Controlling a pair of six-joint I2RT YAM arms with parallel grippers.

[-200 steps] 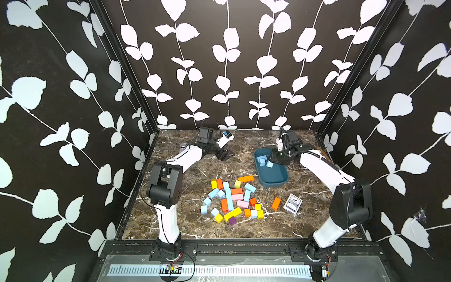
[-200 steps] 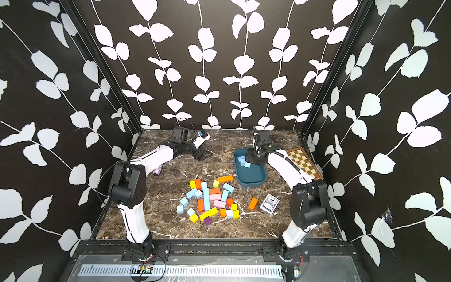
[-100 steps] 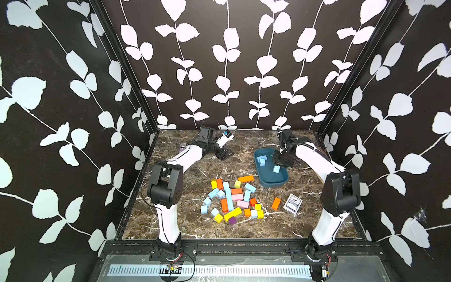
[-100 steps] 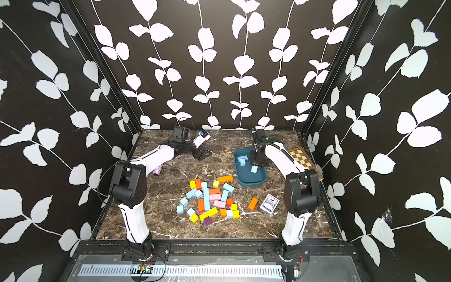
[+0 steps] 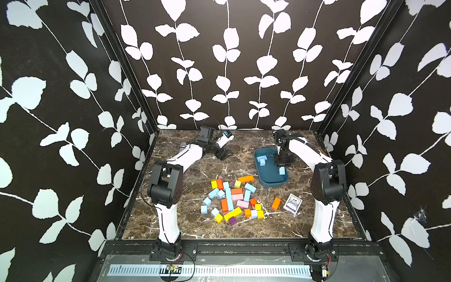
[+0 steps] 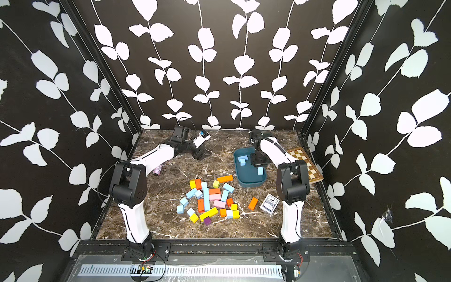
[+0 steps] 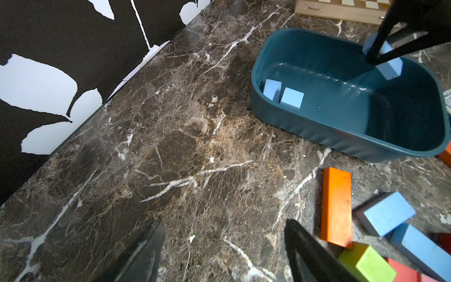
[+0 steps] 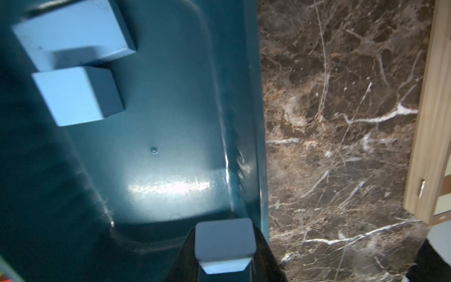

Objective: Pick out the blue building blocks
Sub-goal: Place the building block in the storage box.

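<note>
My right gripper (image 5: pixel 282 168) is shut on a light blue block (image 8: pixel 224 238), upright between its fingers. It hangs inside the dark teal tray (image 5: pixel 273 182), close to the tray's right wall (image 8: pixel 253 146). Two blue blocks (image 6: pixel 242 160) lie together in the tray's far left corner. Several more blue building blocks (image 5: pixel 229 197) are mixed with orange, yellow and pink ones in a heap on the marble in front of the tray. My left gripper (image 7: pixel 224 223) is open and empty, low over bare marble at the back, left of the tray.
A wooden chessboard (image 6: pixel 305 161) lies along the right wall beside the tray. A card deck (image 5: pixel 292 203) and a lone orange block (image 5: pixel 276 203) lie right of the heap. A purple glittery object (image 6: pixel 158 169) sits under my left arm.
My right gripper has carried the blue block from the tray's far end toward its nearer right side, and the arm's elbow has swung in. The left arm has not moved.
</note>
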